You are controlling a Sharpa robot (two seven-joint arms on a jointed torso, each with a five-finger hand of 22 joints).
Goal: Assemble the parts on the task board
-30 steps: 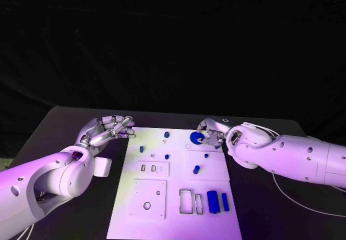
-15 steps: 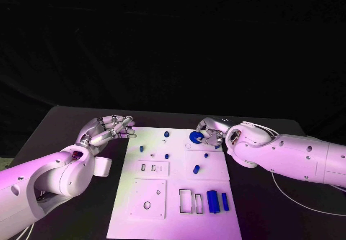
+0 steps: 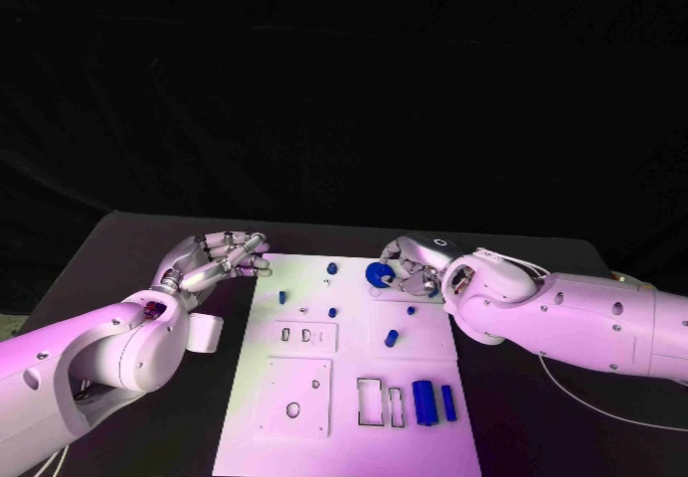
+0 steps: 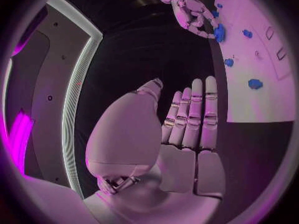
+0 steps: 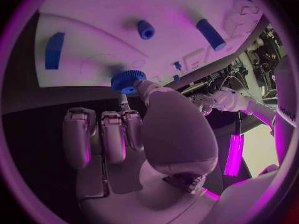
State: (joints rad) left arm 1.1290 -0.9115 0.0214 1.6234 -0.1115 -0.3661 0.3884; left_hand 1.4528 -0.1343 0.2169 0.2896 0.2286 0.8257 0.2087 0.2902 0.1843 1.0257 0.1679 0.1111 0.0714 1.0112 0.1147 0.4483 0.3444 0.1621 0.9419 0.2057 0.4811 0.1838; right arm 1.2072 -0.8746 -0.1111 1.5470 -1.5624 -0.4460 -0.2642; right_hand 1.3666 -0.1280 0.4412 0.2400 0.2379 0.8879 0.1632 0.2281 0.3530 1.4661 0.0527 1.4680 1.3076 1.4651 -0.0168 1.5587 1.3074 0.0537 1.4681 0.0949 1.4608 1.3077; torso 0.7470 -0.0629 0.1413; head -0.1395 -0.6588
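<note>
My right hand (image 3: 408, 268) pinches a blue toothed wheel (image 3: 380, 275) between thumb and fingers, at the far right corner of the white board (image 3: 351, 437). Right wrist view shows the wheel (image 5: 127, 80) just at the board's edge, thumb on top of it, other fingers (image 5: 102, 134) curled below over the dark counter (image 3: 129, 248).

My left hand (image 3: 218, 256) holds nothing, fingers together and lightly bent, hanging off the board's far left corner, beside the edge, not touching it. Left wrist view: fingers (image 4: 193, 114) straight and side by side, over bare counter next to the board edge.

Room: open black counter on the left side of the board and along the far edge. My right forearm (image 3: 574, 318) reaches in across the board's right edge near its far end, so that side is tight.

On the board: small blue peg (image 3: 331, 267) at the far edge between my hands, another small blue piece (image 3: 282, 295) near the left edge, a blue stud (image 3: 411, 310) and a blue cylinder (image 3: 389, 338) in the right middle, just beside my forearm. Near end: two blue bars (image 3: 433, 400) standing side by side next to two dark-framed slots (image 3: 380, 401). A raised plate with a round hole (image 3: 292, 408) sits near left; a smaller plate with two small slots (image 3: 304, 335) mid-left.
</note>
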